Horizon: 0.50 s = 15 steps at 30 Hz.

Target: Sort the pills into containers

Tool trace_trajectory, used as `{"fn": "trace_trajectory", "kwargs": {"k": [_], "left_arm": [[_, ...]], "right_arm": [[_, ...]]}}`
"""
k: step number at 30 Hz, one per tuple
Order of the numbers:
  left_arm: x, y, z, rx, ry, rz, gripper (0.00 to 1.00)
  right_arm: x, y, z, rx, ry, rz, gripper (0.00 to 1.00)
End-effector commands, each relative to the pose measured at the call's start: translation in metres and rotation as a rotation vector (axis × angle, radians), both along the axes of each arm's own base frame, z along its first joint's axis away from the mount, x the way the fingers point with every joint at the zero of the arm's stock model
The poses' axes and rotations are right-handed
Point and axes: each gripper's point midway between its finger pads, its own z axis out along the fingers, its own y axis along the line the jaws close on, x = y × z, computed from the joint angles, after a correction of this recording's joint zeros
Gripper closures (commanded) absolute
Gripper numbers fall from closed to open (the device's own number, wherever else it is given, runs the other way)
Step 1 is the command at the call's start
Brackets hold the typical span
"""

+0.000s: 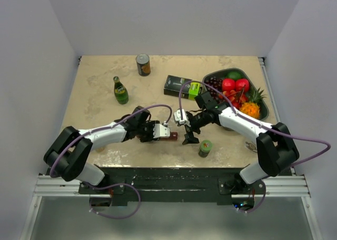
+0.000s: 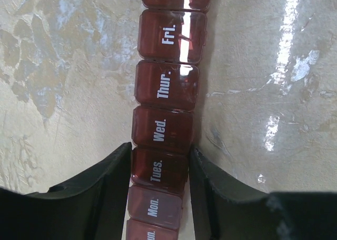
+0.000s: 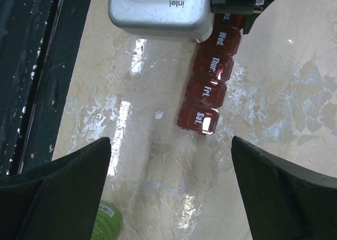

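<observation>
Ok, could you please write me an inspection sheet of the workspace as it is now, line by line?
Surface: beige marbled table top, glossy, with light reflections.
Job's things: long maroon plastic pill strip with weekday lids, lying flat, lids appear shut; loose pills: nothing seen.
Clutter: green glass bottle, dark drinks can, black-and-lime rectangular box, dark tray of fruit, small green jar.
Grippers: left end effector closed on the strip at the Tues. compartment; right end effector wide open above the table near the Sat. end, holding nothing.
Cables: purple cables loop over both arms.
Surroundings: white walls on three sides; dark metal frame at the near edge.
</observation>
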Motion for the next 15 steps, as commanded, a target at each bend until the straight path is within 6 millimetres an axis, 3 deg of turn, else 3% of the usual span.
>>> {"fn": "trace_trajectory", "kwargs": {"k": [1,2,5,15], "left_arm": [[-0.005,-0.007,0.005,-0.018,0.012,-0.029,0.80],[-0.007,-0.009,0.008,-0.028,0.017,-0.032,0.87],[-0.013,-0.015,0.016,-0.080,0.036,-0.028,0.95],[-0.027,-0.025,0.049,-0.214,0.010,-0.010,1.00]], "right_arm": [[0.000,0.007,0.009,0.042,0.003,0.032,0.01],[0.000,0.007,0.009,0.043,0.005,0.031,0.01],[0.002,0.008,0.011,0.048,0.012,0.018,0.01],[0.004,0.017,0.023,0.089,0.047,-0.010,0.01]]}}
